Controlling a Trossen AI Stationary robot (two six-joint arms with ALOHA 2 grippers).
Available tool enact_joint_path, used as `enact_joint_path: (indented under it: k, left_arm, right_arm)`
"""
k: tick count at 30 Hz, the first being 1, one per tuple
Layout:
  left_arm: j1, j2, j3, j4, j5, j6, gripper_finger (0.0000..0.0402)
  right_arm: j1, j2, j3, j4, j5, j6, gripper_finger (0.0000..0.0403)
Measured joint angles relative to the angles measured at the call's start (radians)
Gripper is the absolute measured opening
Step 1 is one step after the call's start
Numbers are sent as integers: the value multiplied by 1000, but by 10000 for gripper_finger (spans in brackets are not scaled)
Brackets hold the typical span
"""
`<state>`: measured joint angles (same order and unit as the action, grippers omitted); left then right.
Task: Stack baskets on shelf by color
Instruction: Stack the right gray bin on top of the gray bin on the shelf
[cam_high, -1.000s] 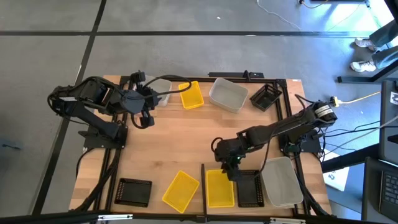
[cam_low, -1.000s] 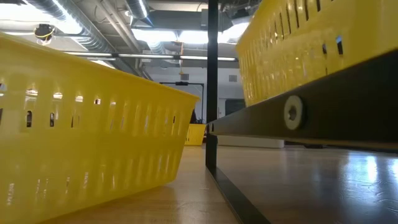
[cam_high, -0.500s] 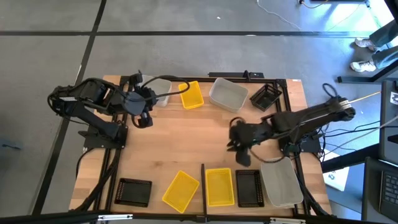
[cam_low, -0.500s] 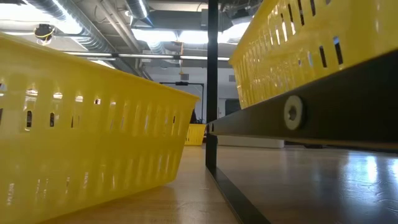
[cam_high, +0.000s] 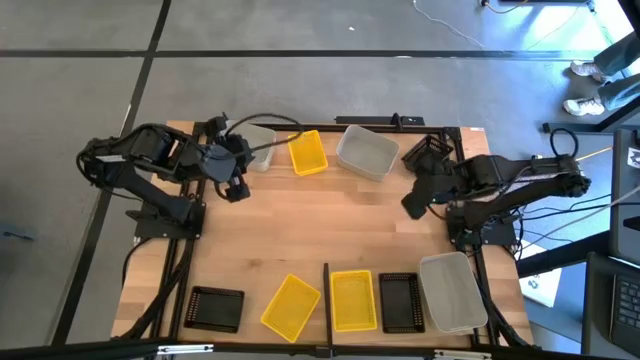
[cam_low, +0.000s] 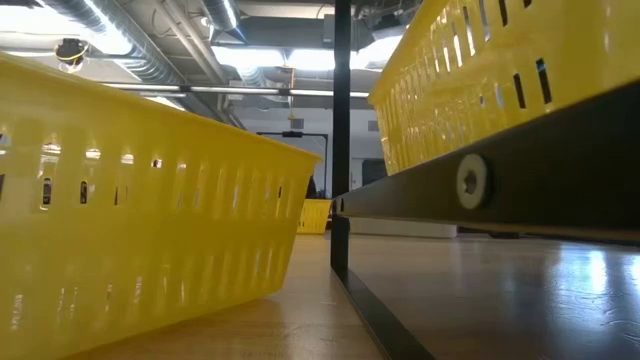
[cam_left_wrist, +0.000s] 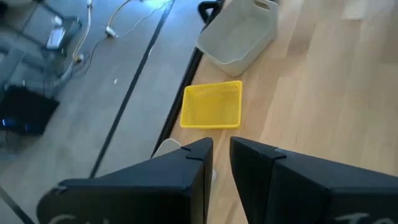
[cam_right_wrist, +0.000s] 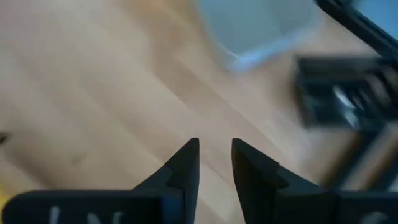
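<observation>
Right gripper (cam_high: 412, 207) hangs empty over bare desk (cam_high: 300, 230), fingers a narrow gap apart, near the far black basket (cam_high: 428, 155). Left gripper (cam_high: 237, 190) also empty, slightly parted, beside the far yellow basket (cam_high: 308, 152). Shelf (cam_high: 400, 265) holds yellow basket (cam_high: 352, 300), black basket (cam_high: 400, 302), grey basket (cam_high: 450, 292) side by side.

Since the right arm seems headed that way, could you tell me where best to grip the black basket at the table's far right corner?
Probably its upper rim, from above: the black basket sits tilted and open-topped, and the right gripper hangs nearby.

Bright, even light — right wrist view blurred
</observation>
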<state>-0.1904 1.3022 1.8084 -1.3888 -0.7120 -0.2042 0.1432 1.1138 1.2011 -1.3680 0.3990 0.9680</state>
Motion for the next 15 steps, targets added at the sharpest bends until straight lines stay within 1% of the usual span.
enact_joint_path:
  k: [3,5,6,8,12,15]
  left_arm:
    - [20,0,0,-1,0,-57,47]
    - [38,0,0,-1,0,-87,47]
    - [48,0,0,-1,0,-99,47]
    - [69,0,0,-2,0,-107,47]
    - [105,0,-1,-1,0,-108,47]
    - [127,13,-1,-2,-1,-108,47]
  right_arm:
    - [-58,-3,0,-88,0,44,91]
    - [-97,-4,0,-95,-2,-13,91]
    - [-117,-4,0,-89,-9,-66,91]
    - [-156,-3,0,-57,-45,-214,91]
    - [-239,-2,0,34,-141,-587,91]
    - [-298,7,0,95,-191,-869,91]
